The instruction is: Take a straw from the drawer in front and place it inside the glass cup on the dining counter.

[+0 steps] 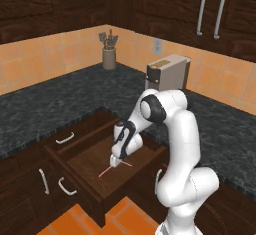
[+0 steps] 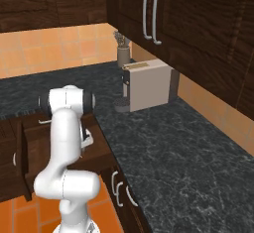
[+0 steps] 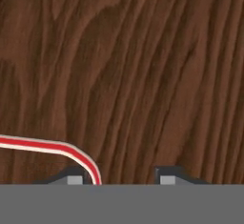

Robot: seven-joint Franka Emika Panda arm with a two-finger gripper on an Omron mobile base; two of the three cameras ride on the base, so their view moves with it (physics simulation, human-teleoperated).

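Note:
The dark-brown drawer (image 1: 86, 191) stands pulled out below the black counter, its wood floor (image 3: 133, 66) close under the hand. The thin pinkish-red straw (image 1: 106, 171) lies flat on that floor. My gripper (image 1: 115, 162) is lowered into the drawer right over the straw. In the hand view the straw (image 3: 47, 146) runs in from the left and bends down between my fingertips, close to the left one (image 3: 74, 179). The gripper (image 3: 119, 179) is open, its fingers either side of the straw's bend. The glass cup and the dining counter are out of view.
A black speckled counter (image 1: 50, 104) wraps the corner, carrying a beige coffee machine (image 1: 167, 71) and a utensil holder (image 1: 109, 54). Upper cabinets with vertical silver handles (image 1: 210, 9) hang above. A second drawer front (image 1: 65, 138) sits left of the open one, over orange floor tiles (image 1: 75, 221).

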